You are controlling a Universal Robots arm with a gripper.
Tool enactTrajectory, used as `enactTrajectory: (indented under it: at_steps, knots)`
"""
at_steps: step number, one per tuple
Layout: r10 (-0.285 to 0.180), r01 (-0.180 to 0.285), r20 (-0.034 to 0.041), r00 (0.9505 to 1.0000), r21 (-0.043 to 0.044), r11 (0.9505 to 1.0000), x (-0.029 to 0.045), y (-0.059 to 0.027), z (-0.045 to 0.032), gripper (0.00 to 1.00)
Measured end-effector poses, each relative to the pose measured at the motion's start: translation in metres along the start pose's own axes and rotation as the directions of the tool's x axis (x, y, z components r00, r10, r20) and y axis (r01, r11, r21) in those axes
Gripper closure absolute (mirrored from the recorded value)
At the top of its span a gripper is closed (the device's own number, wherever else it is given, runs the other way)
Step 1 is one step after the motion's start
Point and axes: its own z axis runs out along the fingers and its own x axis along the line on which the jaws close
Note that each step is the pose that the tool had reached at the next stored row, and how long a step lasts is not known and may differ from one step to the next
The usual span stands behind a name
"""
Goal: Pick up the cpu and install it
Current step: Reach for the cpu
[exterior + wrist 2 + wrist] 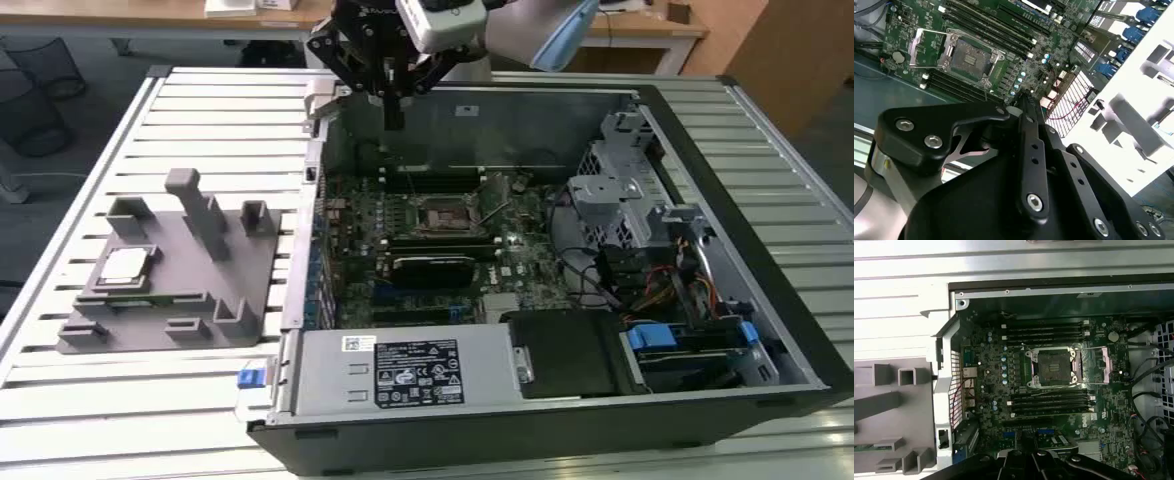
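Observation:
The cpu (124,265), a small square chip with a pale silvery top, lies flat on the grey plastic fixture (200,300) at the exterior view's left, outside the computer case. My gripper (394,122) hangs above the case's back wall, far from the cpu, with its fingers pressed together and nothing between them. The black finger linkages converge to a closed tip in the second wrist view, where the gripper (1023,98) hovers over the motherboard. The cpu socket (441,213) sits bare with its metal frame swung up, as both wrist views show (968,57) (1054,367).
The open computer case (694,110) lies on a slatted metal table (80,150). Memory slots (1046,332) flank the socket. A power supply (400,370), a drive cage (621,190) and loose cables (654,290) crowd the case's near and right sides. The fixture's upright posts (200,210) stand near the cpu.

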Motion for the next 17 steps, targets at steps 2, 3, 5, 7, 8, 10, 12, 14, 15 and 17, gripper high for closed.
enactTrajectory:
  at_steps: [2,3,5,7,8,10,12,14,15,17]
  knots:
    - [0.000,0.000,0.0000,1.0000,0.0000,1.0000,0.0000,0.0000,0.0000,0.89]
    - [0.000,0.000,0.0000,1.0000,0.0000,1.0000,0.0000,0.0000,0.0000,0.89]
    - [0.000,0.000,0.0000,1.0000,0.0000,1.0000,0.0000,0.0000,0.0000,0.89]
    - [0.000,0.000,0.0000,1.0000,0.0000,1.0000,0.0000,0.0000,0.0000,0.89]
    - [0.000,0.000,0.0000,1.0000,-0.0001,1.0000,0.0002,0.0000,0.0000,0.89]
    - [0.000,0.000,0.0000,1.0000,0.0000,1.0000,0.0018,-0.0002,-0.0001,0.89]
    - [0.000,0.000,0.0001,1.0000,0.0000,1.0000,0.0042,-0.0003,-0.0001,0.89]
    - [0.000,0.000,0.0001,1.0000,0.0000,1.0000,0.0073,-0.0005,-0.0002,0.89]
    - [0.000,0.000,0.0002,1.0000,0.0000,1.0000,0.0089,-0.0007,-0.0002,0.89]
    - [0.000,0.000,0.0001,1.0000,-0.0001,1.0000,0.0125,-0.0009,-0.0002,0.89]
